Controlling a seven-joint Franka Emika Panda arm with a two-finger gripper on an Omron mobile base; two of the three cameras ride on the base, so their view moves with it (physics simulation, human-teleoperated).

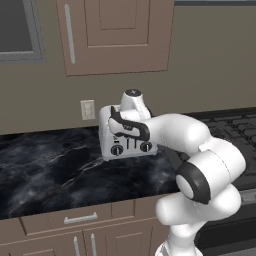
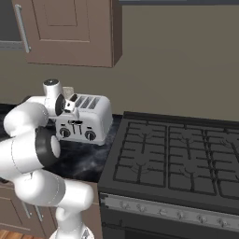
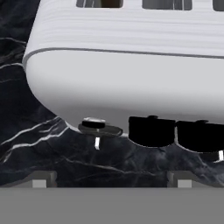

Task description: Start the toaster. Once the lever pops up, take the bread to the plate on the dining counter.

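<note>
Below our fingers (image 3: 112, 183), which stand wide apart and empty, the toaster (image 3: 131, 78) sits on the black table (image 3: 39, 153). We judge it rigid, smooth and heavy; its small lever (image 3: 99, 128) at 6 o'clock is where to press.

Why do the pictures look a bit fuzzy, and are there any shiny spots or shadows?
Left base view: soft and slightly blurry all over, with pale streaks on the black counter but no glare. Right base view: even, flat light, and the stove grates look a little smeared. Hand view: the toaster looms big, with gentle shading on its curved front and black blobs where its levers are.
</note>
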